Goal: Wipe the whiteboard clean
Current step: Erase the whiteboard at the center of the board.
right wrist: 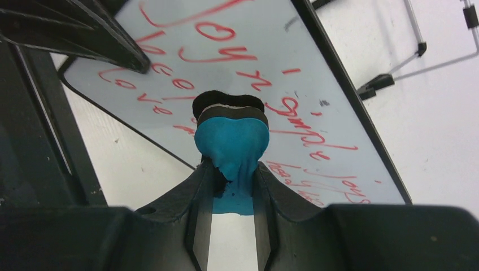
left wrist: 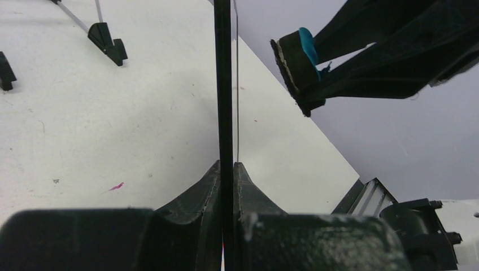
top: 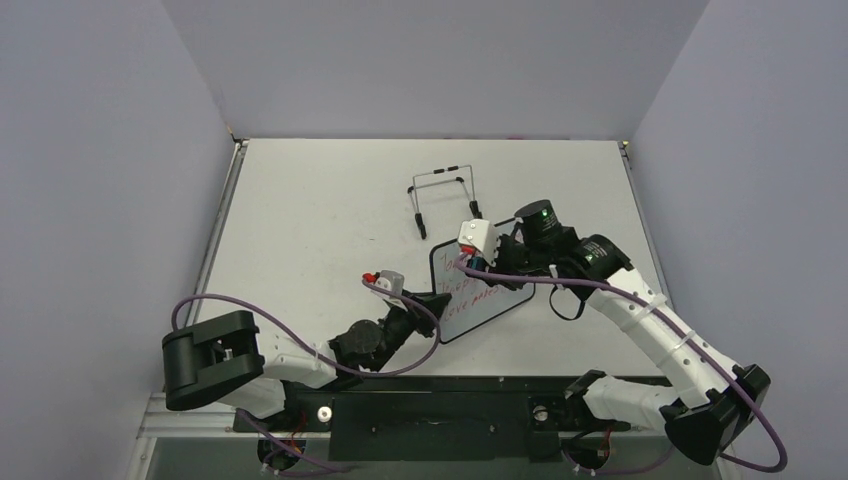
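The whiteboard (top: 488, 300), white with a thin black frame, carries several lines of red handwriting (right wrist: 226, 53). My left gripper (top: 425, 300) is shut on its lower left edge and holds it tilted up off the table. In the left wrist view the board shows edge-on as a black line (left wrist: 223, 84) between my fingertips (left wrist: 226, 166). My right gripper (right wrist: 231, 169) is shut on a small blue eraser (right wrist: 231, 141) with a dark felt face. It holds the eraser in front of the written face, near the board's middle (top: 475, 262). The left wrist view shows a small gap between the eraser (left wrist: 302, 53) and the board.
A silver wire stand (top: 445, 200) lies on the table just behind the board; it also shows in the right wrist view (right wrist: 418, 51) and the left wrist view (left wrist: 104, 36). A small red mark (left wrist: 116, 186) is on the tabletop. Grey walls enclose the table on three sides.
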{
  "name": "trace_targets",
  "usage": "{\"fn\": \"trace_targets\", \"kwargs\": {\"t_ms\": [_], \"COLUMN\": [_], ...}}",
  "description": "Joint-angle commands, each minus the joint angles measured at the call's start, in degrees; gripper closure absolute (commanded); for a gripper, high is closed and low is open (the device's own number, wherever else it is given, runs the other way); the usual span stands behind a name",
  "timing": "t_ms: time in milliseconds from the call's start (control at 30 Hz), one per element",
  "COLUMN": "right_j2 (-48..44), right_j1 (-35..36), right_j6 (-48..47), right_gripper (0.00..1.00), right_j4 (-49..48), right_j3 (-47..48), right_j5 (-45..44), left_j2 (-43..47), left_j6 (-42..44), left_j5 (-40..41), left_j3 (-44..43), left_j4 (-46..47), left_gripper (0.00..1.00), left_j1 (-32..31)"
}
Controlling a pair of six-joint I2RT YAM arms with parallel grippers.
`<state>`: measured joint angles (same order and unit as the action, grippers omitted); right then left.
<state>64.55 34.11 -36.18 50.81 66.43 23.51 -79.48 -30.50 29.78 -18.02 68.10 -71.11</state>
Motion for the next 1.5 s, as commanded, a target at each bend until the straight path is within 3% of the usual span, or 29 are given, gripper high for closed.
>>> {"fn": "trace_targets", "kwargs": {"t_ms": [0,200,500,867,1033,1267,1467], "right_j2": [1.4,3.9,9.2,14.7,15.5,13.2,13.7], "right_j1": [5.1,8.6,14.6,14.5,11.1,12.1,14.0], "right_j6": [3.5,5.2,5.1,8.0,11.4,2.5,-1.2], "right_gripper": [1.0,1.0,1.0,1.0,1.0,1.0,1.0], "right_j4": [-5.5,-6.1,-6.8,-7.4,-9.2,-4.2,-0.9], "right_j3": [2.1,4.2,7.0,11.3,10.8,4.3,6.2], "right_j5": [-2.5,-4.0,-10.4,-12.5,-14.0,-4.1,1.2], "left_j2": [-1.6,-4.0,-7.2,-6.1,-6.5,-6.2,-6.5], "left_j6": [-4.1,-10.3,-14.3,-14.3,-14.1,-13.4,-13.4], "left_j5": [5.7,8.1,5.2,2.1,1.2,0.5,-1.2], "left_j3": [-2.0,-2.0,-2.3,-1.7,-1.3,-0.4,-0.3], "left_j4": [8.5,11.3,14.4,13.8,15.6,16.7,17.2], "left_gripper": [1.0,1.0,1.0,1.0,1.0,1.0,1.0], "left_j1": [-0.2,-0.1,0.4,0.4,0.4,0.6,1.1]}}
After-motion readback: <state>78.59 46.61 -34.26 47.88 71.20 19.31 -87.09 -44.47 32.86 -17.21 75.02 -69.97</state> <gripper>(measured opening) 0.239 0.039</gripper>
